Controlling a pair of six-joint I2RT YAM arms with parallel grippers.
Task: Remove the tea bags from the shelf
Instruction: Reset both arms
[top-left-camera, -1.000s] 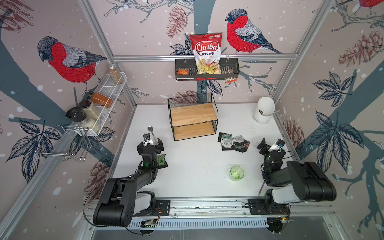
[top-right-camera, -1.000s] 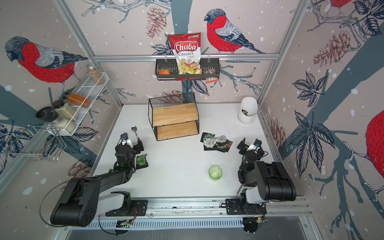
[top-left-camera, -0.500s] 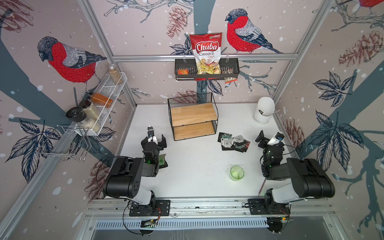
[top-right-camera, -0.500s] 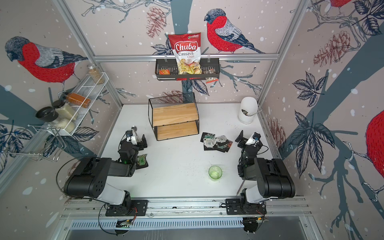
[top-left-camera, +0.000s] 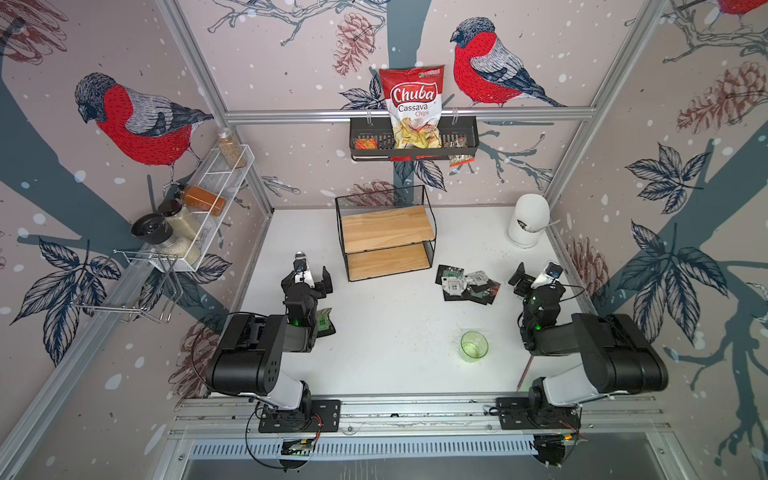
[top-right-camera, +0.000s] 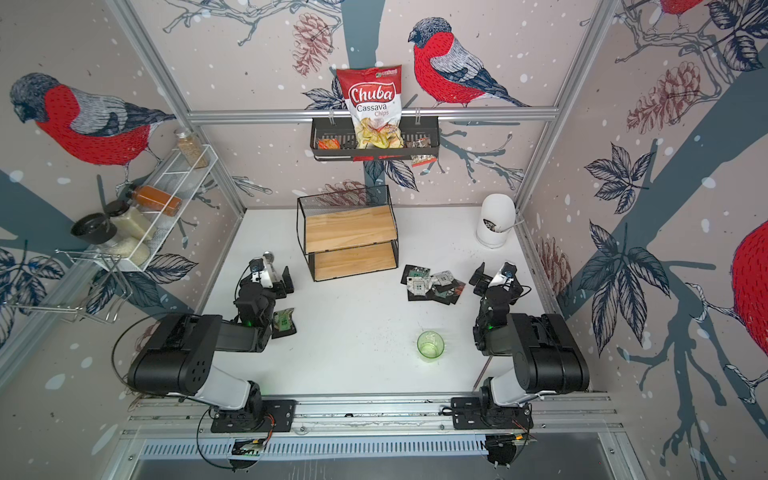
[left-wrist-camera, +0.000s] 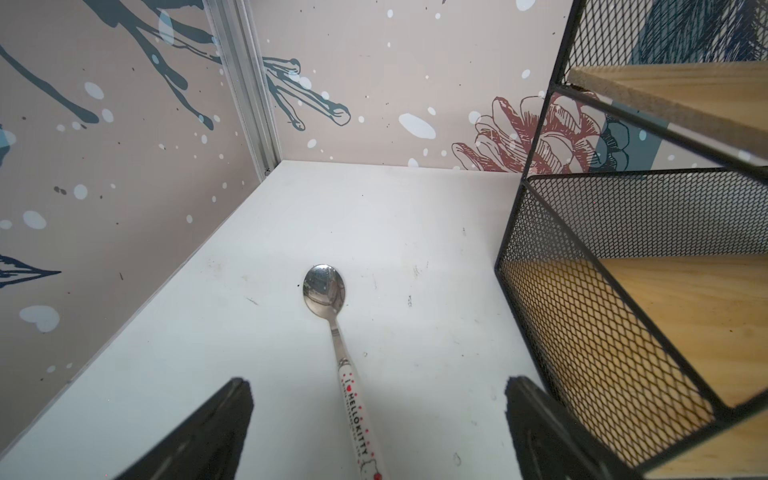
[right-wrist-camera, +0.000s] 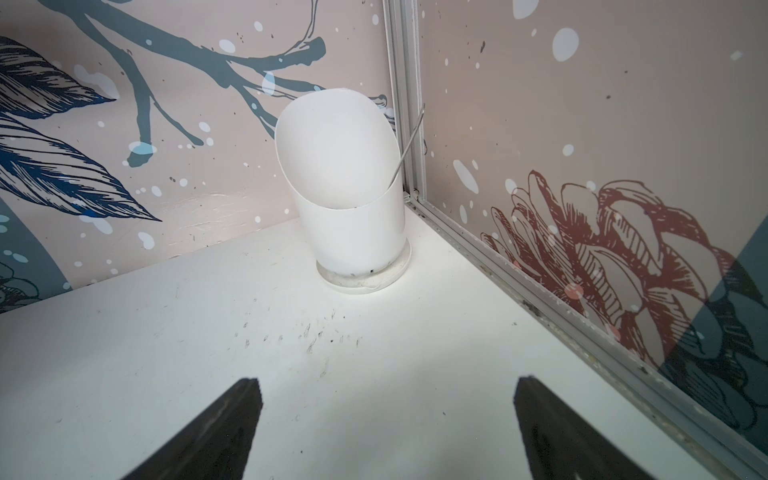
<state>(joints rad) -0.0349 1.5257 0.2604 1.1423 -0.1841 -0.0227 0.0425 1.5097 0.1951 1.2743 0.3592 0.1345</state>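
The shelf stands at the back middle of the table, and both its wooden boards are bare. Several tea bags lie in a loose pile on the table to the right of it. One more tea bag lies partly under my left arm. My left gripper is open and empty, left of the shelf, over a spoon's handle. My right gripper is open and empty, just right of the pile.
A spoon lies ahead of the left gripper. A green glass stands front right. A white utensil holder fills the back right corner. A black basket with a chips bag and a white wire rack hang on the walls.
Both grippers have moved slightly towards the back of the table, about equally far. The grippers stay open near the same spots. The tea bags have not moved.
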